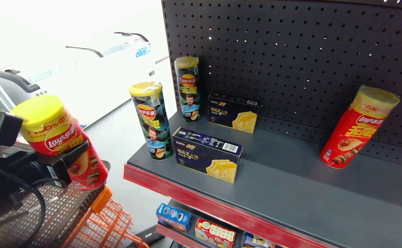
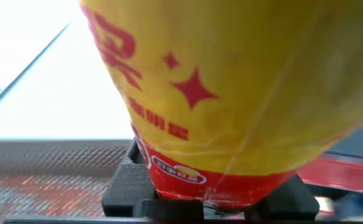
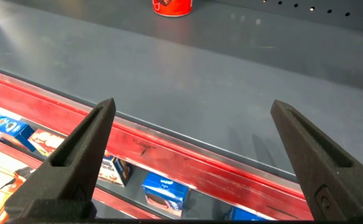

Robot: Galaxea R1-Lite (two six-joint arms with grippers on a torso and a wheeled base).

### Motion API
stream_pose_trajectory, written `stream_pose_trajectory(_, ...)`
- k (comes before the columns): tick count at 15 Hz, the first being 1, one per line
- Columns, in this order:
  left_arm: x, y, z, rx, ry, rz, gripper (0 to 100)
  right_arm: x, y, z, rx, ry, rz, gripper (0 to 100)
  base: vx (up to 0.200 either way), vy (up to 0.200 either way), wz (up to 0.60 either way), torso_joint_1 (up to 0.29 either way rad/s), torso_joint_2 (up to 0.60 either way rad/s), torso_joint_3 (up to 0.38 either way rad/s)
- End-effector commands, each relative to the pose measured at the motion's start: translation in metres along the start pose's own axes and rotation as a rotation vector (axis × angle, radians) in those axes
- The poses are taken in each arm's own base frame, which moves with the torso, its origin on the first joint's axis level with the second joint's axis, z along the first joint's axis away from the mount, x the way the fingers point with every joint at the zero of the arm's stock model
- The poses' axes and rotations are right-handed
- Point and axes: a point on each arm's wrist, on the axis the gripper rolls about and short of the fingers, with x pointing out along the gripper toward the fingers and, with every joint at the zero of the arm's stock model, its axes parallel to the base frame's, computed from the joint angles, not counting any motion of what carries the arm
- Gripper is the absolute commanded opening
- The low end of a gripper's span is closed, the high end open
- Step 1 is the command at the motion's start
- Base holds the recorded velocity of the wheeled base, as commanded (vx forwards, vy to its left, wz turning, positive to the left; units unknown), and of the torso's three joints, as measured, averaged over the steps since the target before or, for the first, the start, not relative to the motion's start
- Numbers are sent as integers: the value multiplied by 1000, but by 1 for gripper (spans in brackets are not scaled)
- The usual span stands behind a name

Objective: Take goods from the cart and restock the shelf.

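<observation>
My left gripper [image 1: 66,162] is shut on a red chip can with a yellow lid [image 1: 59,137], held tilted above the orange cart [image 1: 97,217] at the left. The same can [image 2: 231,106] looms close in the left wrist view, clamped between the black fingers [image 2: 128,186]. The grey shelf [image 1: 290,186] holds another red chip can [image 1: 356,127] leaning at the right. In the right wrist view that can's base [image 3: 172,6] stands at the shelf's far side. My right gripper [image 3: 193,162] hangs open before the shelf's red front edge [image 3: 169,149], with nothing between its fingers.
On the shelf's left part stand two dark chip cans [image 1: 151,119] [image 1: 188,88] and two navy cracker boxes [image 1: 208,155] [image 1: 233,112]. A black pegboard [image 1: 290,51] backs the shelf. The lower shelf holds small boxes [image 1: 214,232]. Bare shelf surface lies between the boxes and the red can.
</observation>
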Motion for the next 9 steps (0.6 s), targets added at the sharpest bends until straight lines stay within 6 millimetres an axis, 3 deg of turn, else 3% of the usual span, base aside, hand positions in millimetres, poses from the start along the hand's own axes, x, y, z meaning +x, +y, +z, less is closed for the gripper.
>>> stream_pose_trajectory(1, -11, -11, 11, 1, -67, -64, 0, 0, 0, 0, 0, -1, 0, 100, 0, 0, 0, 0, 0, 0)
stream_pose_trajectory(9, -22, -23, 17, -20, -94, -209, 0, 0, 0, 0, 0, -1, 0, 100, 0, 0, 0, 0, 0, 0)
